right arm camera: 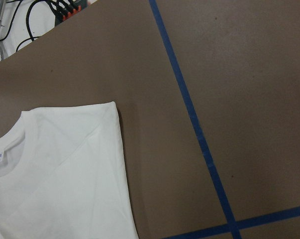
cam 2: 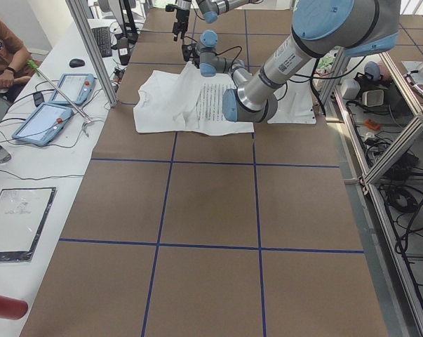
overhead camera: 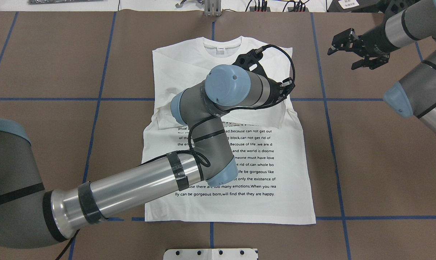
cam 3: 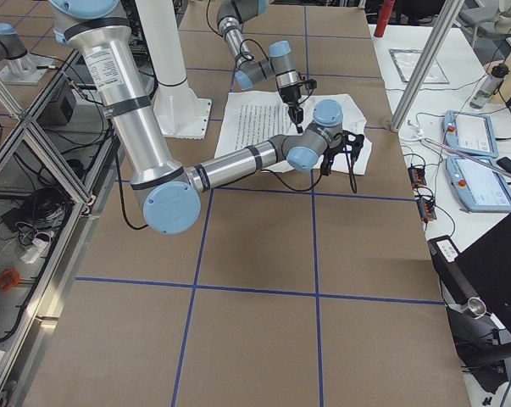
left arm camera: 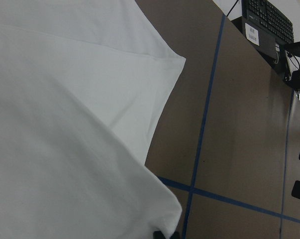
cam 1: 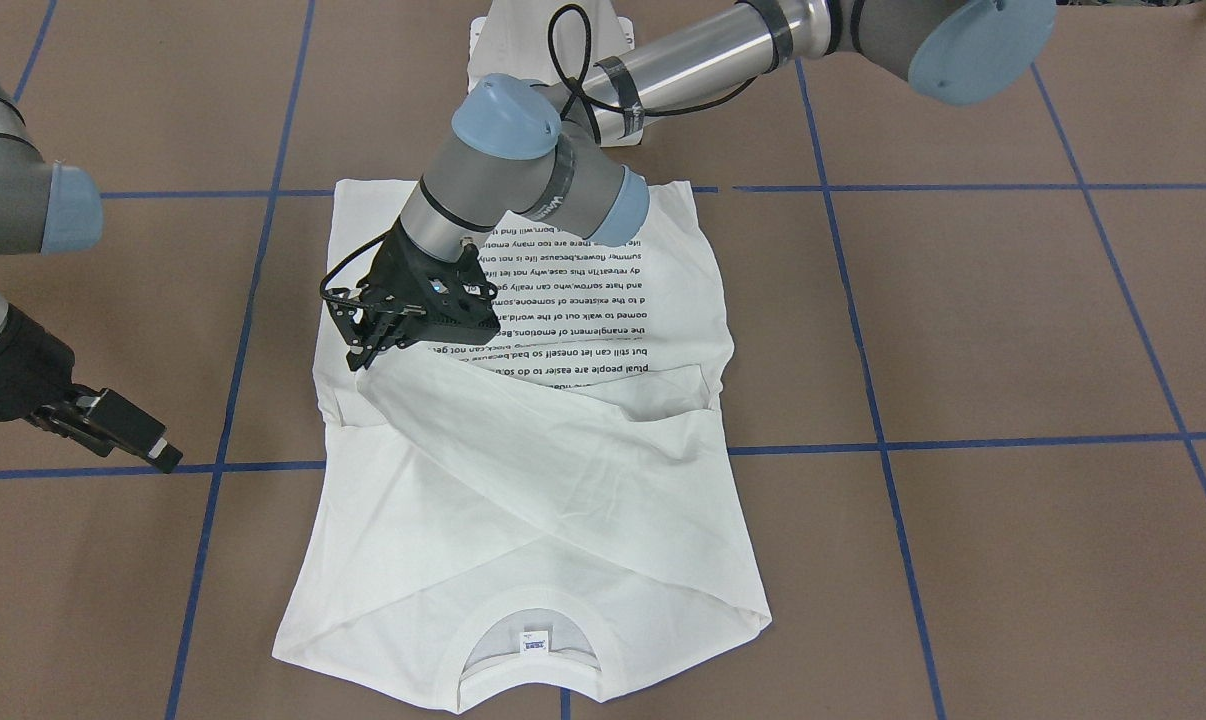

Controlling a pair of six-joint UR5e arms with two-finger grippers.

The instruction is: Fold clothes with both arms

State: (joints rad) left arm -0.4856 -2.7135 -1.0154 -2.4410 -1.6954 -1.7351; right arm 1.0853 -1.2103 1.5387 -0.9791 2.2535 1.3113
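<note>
One T-shirt [cam 1: 563,520], one left gripper [cam 1: 363,357] on it, one right gripper [cam 1: 161,455] aside.

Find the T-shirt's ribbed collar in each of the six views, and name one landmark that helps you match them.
Exterior front-facing: collar at bottom centre.
Overhead exterior: collar at top centre.
Exterior left: T-shirt shows, collar too small to make out.
Exterior right: the same.
Left wrist-mounted: not in it.
Right wrist-mounted: collar at left edge.
Shared landmark: blue-printed neck label inside the collar.
</note>
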